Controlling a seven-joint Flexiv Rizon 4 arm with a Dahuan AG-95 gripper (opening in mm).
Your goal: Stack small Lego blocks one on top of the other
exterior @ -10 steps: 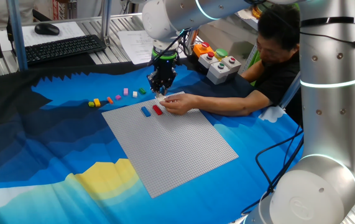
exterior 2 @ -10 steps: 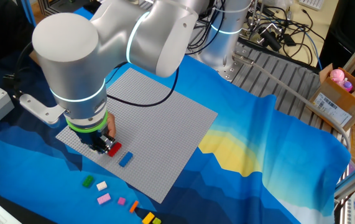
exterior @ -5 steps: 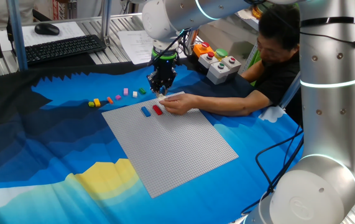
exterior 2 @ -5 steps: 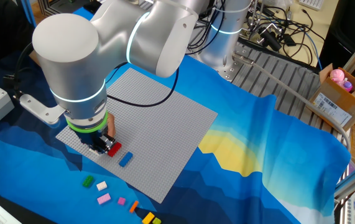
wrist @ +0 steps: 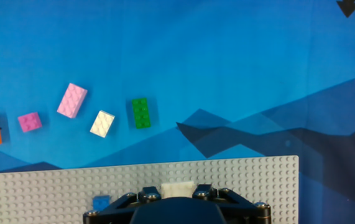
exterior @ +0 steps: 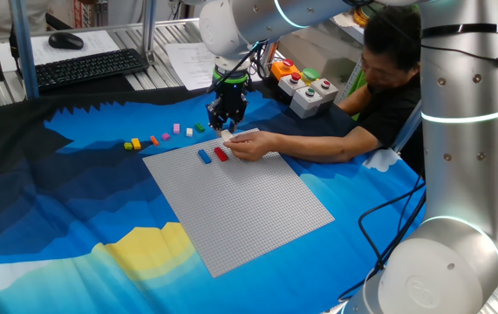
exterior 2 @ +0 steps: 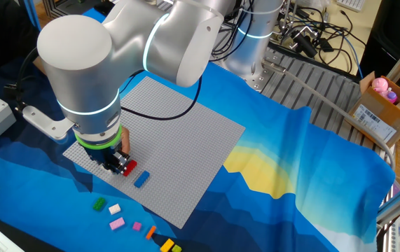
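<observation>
The small bricks (wrist: pixel 73 100) in the left of the hand view look like smooth, hard plastic. The grey baseplate (exterior: pixel 249 209) in the middle is plastic too, bumpy all over with tiny studs. The blue cloth (exterior: pixel 74 218) under it looks soft and matt, with some folds. The robot arm (exterior 2: pixel 101 63) in the upper left is glossy white and looks smooth.

The gripper (wrist: pixel 177 202) fills the bottom edge of the hand view, its two fingertips in view, with a gap between them. A white brick (wrist: pixel 178 187) and a blue brick (wrist: pixel 101 202) are half hidden behind it. In the other fixed view, the arm covers part of the person's hand (exterior 2: pixel 122 142).
</observation>
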